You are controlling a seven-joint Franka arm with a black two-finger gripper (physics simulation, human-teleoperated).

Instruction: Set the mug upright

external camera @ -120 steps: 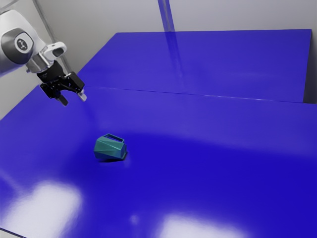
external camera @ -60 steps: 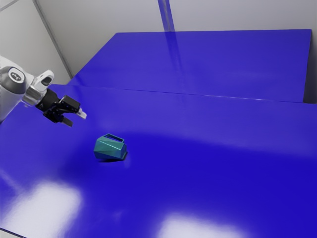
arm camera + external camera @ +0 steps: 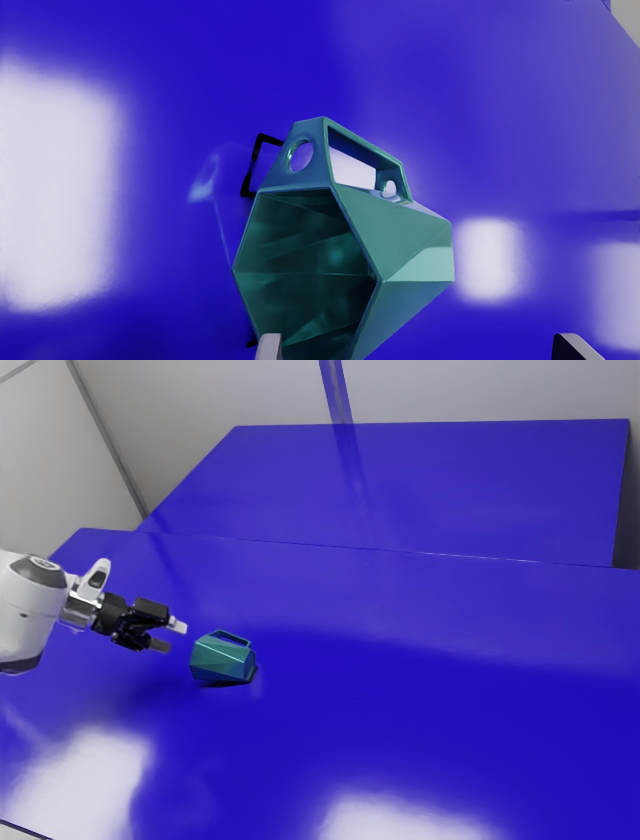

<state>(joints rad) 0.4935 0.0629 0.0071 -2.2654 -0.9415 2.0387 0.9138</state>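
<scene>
Jaws apart with nothing between them, your gripper (image 3: 170,636) hangs just beside the teal mug (image 3: 222,660), which lies on its side on the blue table (image 3: 430,740). Its open mouth (image 3: 305,260) faces you, its handle (image 3: 311,131) juts upward, and its base points away. The mug is neither held nor upright; gripping it and standing it on that base remain.

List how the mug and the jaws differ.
The mug is teal, while the jaws are black with paler tips. The mug lies on its side on the table; the jaws are held off it, standing wide open. Both have angular shapes.
</scene>
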